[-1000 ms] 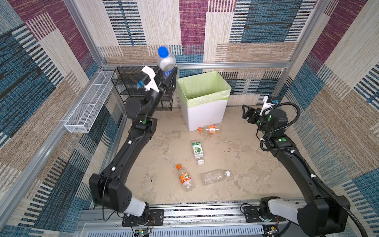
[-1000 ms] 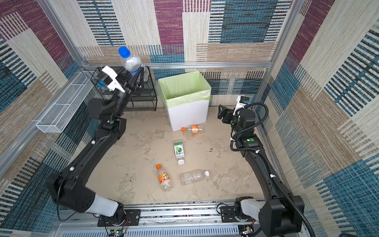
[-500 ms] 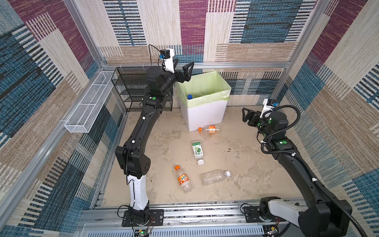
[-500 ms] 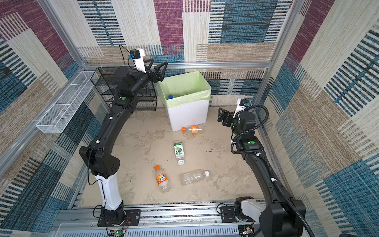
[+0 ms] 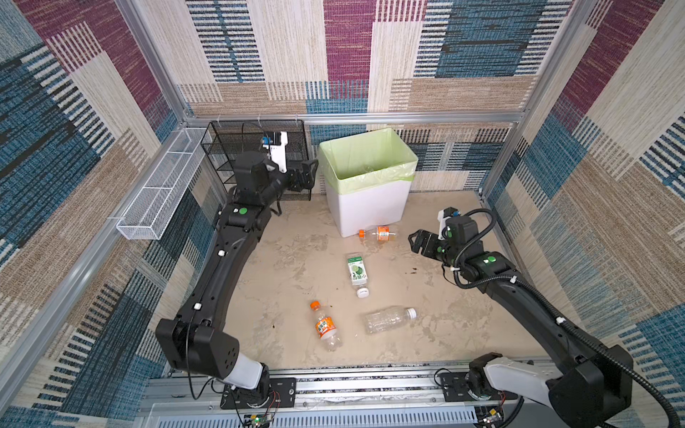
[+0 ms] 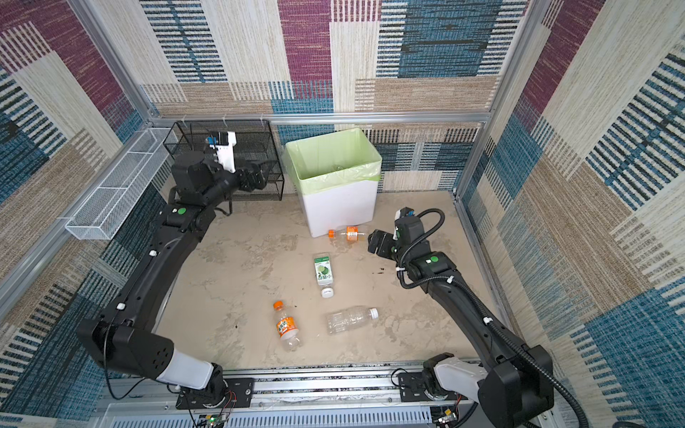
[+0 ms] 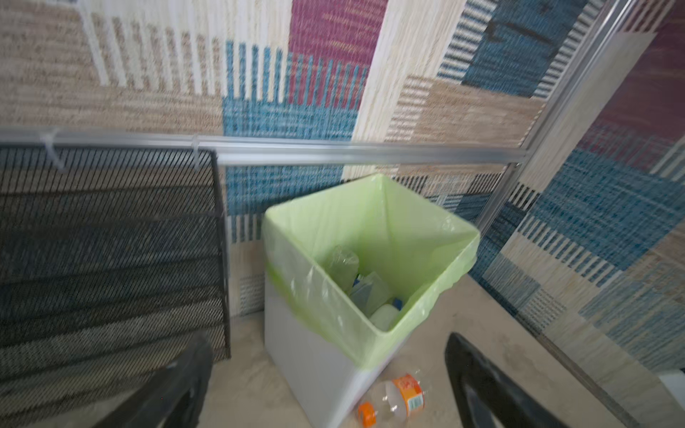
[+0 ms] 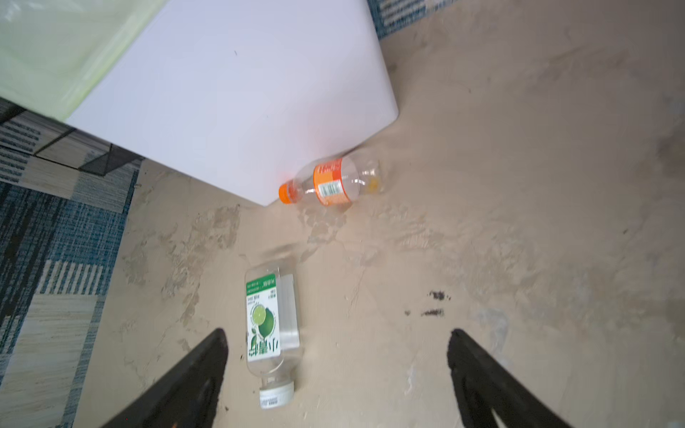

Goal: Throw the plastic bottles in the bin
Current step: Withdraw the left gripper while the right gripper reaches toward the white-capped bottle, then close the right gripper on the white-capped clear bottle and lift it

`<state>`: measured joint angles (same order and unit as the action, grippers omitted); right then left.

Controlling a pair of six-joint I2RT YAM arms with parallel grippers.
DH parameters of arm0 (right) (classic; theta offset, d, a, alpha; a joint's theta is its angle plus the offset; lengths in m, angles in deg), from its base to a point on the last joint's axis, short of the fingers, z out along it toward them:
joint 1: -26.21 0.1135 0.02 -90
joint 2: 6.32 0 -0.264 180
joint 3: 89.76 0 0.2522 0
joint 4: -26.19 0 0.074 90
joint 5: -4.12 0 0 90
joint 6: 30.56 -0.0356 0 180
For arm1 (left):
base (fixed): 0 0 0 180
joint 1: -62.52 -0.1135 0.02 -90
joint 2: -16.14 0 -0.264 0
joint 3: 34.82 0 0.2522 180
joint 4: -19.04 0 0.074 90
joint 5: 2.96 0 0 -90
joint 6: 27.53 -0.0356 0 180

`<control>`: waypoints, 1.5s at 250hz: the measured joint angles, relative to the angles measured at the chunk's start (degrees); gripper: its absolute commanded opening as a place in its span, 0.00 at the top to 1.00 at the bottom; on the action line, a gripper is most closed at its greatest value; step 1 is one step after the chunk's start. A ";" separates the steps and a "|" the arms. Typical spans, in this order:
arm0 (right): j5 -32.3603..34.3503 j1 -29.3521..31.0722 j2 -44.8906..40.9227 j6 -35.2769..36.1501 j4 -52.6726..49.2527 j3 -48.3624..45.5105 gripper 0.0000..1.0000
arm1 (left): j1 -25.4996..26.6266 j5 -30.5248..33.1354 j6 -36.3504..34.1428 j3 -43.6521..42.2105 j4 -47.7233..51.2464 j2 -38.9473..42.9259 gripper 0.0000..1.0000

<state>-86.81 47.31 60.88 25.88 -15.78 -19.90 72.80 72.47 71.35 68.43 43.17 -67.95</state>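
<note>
Four bottles are lying on the floor [image 5: 289, 266]. An orange-labelled bottle [image 5: 379, 234] is resting at the foot of the bin [image 5: 370, 211], touching it or nearly so. A green-labelled bottle [image 5: 357, 267] is lying near the middle, and a second orange bottle [image 5: 323, 328] and a bare clear bottle [image 5: 389, 318] are lying further from the bin. More bottles [image 7: 365, 292] are sitting deep inside the bin's green bag [image 7: 370, 222], as my left wrist view is showing. My left pincer [image 5: 309, 173] is hanging wide open and empty just beside the bin's rim, in front of the black wire rack [image 5: 237, 148]. My right pincer [image 5: 417, 241] is gaping too, with nothing between its fingers, and is hovering above the floor to the right of the orange-labelled bottle. I am judging the next pickup to be the risky part. These empty bottles are light, round and slick, so a finger closing off-centre could be sending one rolling away or squirting out. The one by the bin is leaving little room on that side, so a finger could be knocking the bin wall instead. A hard squeeze could be crumpling a thin bottle, and letting go short of the rim would be dropping it back on the floor.
</note>
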 measured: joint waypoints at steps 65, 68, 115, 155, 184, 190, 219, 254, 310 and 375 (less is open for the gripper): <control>-5.53 4.76 -3.89 -12.15 -11.15 -4.17 0.08 | -4.17 2.38 -1.86 -19.23 4.17 10.49 0.03; -5.70 4.98 -3.96 -12.55 -11.54 -4.13 0.08 | -4.26 2.49 -1.92 -19.91 4.02 10.78 0.03; -10.05 12.24 -5.31 -20.79 -17.53 -6.62 0.07 | -5.46 2.14 -1.68 -25.79 2.54 12.28 0.04; -13.29 17.14 -5.99 -28.39 -17.88 -11.93 0.07 | -6.97 1.70 -0.55 -26.47 1.11 12.70 0.04; -15.13 18.38 -1.92 -30.12 -14.14 -13.35 0.06 | -7.52 1.03 0.37 -26.95 0.79 13.29 0.04; -15.45 18.45 -0.94 -30.27 -13.18 -13.68 0.06 | -7.54 0.81 0.44 -27.06 0.68 13.40 0.04; -16.68 18.69 3.45 -30.64 -9.01 -14.25 0.06 | -7.65 0.74 0.66 -27.47 0.52 14.03 0.04; -17.62 18.73 8.41 -30.64 -3.28 -15.15 0.09 | -7.78 0.72 1.05 -27.58 0.46 14.40 0.04; -17.97 18.73 13.97 -29.97 2.64 -14.40 0.22 | -7.82 0.74 1.25 -27.78 0.33 14.36 0.05; -15.96 18.23 17.09 -27.78 5.22 -12.44 0.34 | -8.02 0.87 1.25 -27.78 0.33 13.70 0.05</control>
<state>-102.77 65.54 77.97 -1.91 -10.55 -32.34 64.78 73.34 72.60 40.65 43.50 -54.25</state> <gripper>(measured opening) 0.688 0.948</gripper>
